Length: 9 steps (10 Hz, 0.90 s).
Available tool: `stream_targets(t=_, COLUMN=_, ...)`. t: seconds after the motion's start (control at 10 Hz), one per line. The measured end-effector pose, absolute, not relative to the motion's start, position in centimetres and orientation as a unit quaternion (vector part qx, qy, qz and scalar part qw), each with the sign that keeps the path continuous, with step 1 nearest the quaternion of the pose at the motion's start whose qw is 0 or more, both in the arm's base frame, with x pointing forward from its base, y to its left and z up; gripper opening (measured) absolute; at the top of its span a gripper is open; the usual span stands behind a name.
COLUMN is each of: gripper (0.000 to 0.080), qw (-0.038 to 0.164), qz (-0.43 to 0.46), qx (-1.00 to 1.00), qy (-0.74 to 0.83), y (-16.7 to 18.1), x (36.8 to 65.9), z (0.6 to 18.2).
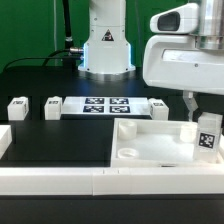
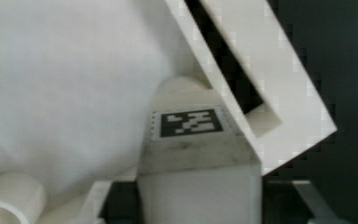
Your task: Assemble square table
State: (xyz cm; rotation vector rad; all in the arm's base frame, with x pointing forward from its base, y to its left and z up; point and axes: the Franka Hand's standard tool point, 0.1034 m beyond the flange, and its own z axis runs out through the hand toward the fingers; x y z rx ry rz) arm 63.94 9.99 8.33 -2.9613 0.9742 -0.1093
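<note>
While a spare leg (image 1: 18, 108) waits at the frame's far left on the worktop (image 1: 60, 140), the square table's slab (image 1: 145, 140) lies lower right, where the claw (image 1: 203, 116) clamps a tagged leg (image 1: 207, 138) at its right edge, so leg fitting seems in hand, needing careful alignment over the slab's corner.

Large white square plastic slab (image 1: 160, 145): smooth, matt. Small white tagged plastic block leg (image 1: 207, 137): same finish. Black tabletop (image 1: 60, 135): matt, even.
</note>
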Motion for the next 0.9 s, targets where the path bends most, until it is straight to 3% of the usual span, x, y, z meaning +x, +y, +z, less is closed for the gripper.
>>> stream_targets(t=0.1, gripper=0.0291, qw=0.010, qz=-0.035, qx=-0.953, qy=0.301, y=9.9, x=63.9, z=8.3)
stream_targets(t=0.3, gripper=0.0538, qw=0.011, qz=-0.035, qx=-0.952, qy=0.302, y=10.0, x=63.9, z=8.3)
stream_targets(t=0.4, gripper=0.0538, qw=0.013, qz=-0.038, qx=-0.958, qy=0.284, y=10.1, x=64.0, z=8.9)
stream_targets(t=0.5, gripper=0.0627, qw=0.016, qz=-0.041, qx=-0.965, qy=0.258, y=10.2, x=63.5, z=10.2)
stream_targets(t=0.7, gripper=0.0645, qw=0.021, qz=-0.043, qx=-0.979, qy=0.197, y=9.4, x=62.0, z=12.6)
stream_targets(t=0.9, gripper=0.0648, qw=0.022, qz=-0.040, qx=-0.978, qy=0.201, y=9.2, x=61.7, z=12.6)
